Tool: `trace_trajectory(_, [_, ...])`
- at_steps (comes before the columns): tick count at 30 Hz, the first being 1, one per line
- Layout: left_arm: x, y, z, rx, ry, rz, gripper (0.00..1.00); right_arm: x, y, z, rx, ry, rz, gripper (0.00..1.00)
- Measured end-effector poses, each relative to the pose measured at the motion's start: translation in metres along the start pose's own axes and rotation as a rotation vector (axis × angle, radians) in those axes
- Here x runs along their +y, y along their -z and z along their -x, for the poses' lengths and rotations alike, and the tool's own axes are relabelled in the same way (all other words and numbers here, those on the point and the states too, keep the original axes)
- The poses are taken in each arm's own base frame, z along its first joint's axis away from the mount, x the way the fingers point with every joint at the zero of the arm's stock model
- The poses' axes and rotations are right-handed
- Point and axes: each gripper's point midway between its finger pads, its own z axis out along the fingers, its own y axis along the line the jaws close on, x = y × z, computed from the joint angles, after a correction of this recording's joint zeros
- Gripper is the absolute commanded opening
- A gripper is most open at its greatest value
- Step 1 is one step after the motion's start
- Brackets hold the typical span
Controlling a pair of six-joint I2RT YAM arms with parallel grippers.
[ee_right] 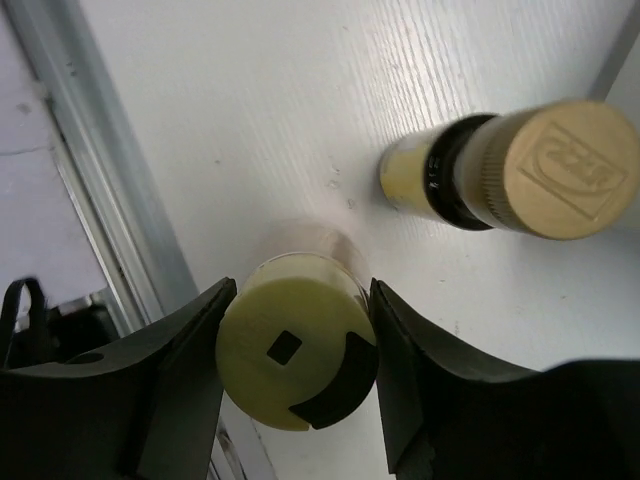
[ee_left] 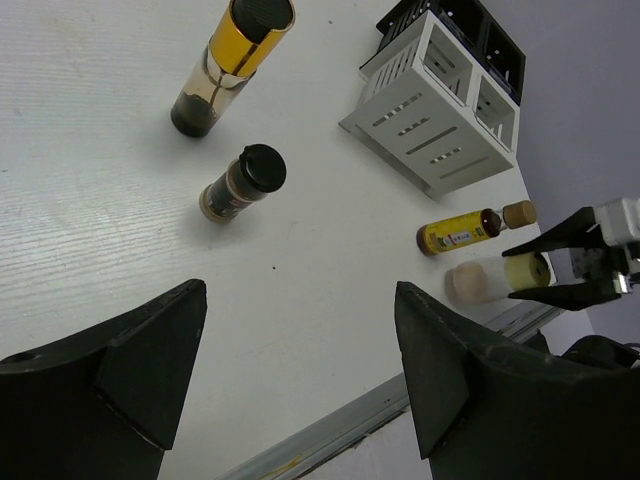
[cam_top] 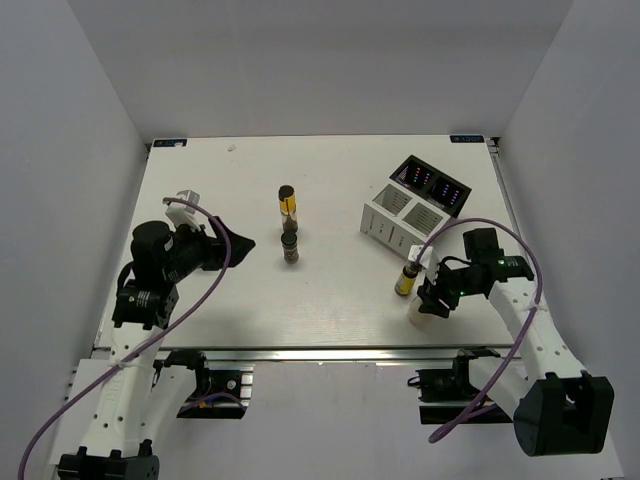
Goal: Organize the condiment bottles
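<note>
right gripper (ee_right: 298,325) is sitting nearest, at the front r side of the table (cam_top: 220,180), hugging the cream jar (ee_right: 290,370). its fingers (ee_right: 180,390) are pressing on both sides of the jar's lid, so it is looking clenched on the jar, w/ the jar standing up right btw them. i'm guessing the step is lifting this jar and taking it to the white rack (cam_top: 400,222). to do it well, the gripper should be squeezing firm, b/c the round lid could be slipping, and going straight up. the amber bottle (ee_right: 500,175) is standing just beside the jar, on its far side, not touching, so the arm should be minding not to bump it. left gripper (ee_left: 300,380) is hanging over the front l side, spread wide, w/ nothing in it. farther out, near the middle, the dark-brown bottle (cam_top: 290,247) is standing, and the slim yellow bottle (cam_top: 287,203) is standing just behind it, both well apart from the left gripper. the white rack is waiting at the far r, w/ the black box (cam_top: 432,183) sitting just behind it.
</note>
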Motion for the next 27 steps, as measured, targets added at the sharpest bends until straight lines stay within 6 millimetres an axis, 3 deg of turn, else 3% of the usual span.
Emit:
trace_trajectory(9, [-0.001, -0.007, 0.000, 0.018, 0.001, -0.024, 0.85, 0.028, 0.051, 0.060, -0.118, 0.203, 0.111, 0.00])
trace_trajectory(18, [0.000, -0.011, -0.003, 0.038, -0.009, -0.035, 0.84, 0.022, 0.084, 0.139, -0.298, 0.239, 0.154, 0.00])
trace_trajectory(22, [-0.001, -0.012, -0.003, 0.040, -0.007, -0.040, 0.84, -0.006, 0.101, 0.194, -0.432, 0.168, 0.092, 0.00])
trace_trajectory(27, [-0.003, -0.012, -0.001, 0.040, -0.005, -0.047, 0.84, -0.061, 0.101, 0.242, -0.512, 0.065, -0.068, 0.00])
